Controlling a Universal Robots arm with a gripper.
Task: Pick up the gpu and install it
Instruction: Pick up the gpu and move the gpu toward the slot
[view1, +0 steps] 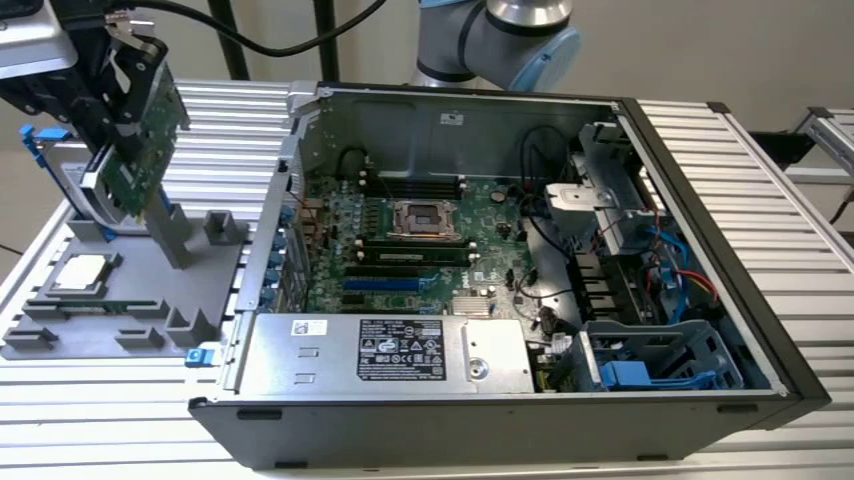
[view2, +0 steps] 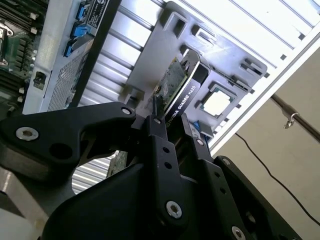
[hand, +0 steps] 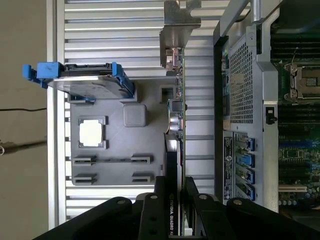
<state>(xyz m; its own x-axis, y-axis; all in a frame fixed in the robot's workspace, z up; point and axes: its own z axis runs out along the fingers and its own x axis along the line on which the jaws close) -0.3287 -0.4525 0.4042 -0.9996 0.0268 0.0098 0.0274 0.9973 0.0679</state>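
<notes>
While the claw (view1: 131, 75) grips the gpu (view1: 144, 130) by its upper end, the card hangs tilted over the grey tray (view1: 200, 290) on the surface (view1: 107, 400), seemingly lifted off it, beside the open case (view1: 441, 420). Pickup looks done, folks; the slots on the motherboard (view1: 487, 270) sit empty, so the install is not yet made.

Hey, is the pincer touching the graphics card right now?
Touching. In the first wrist view the pincer has its two black fingers pressed against both faces of the graphics card, with no gap.
</notes>
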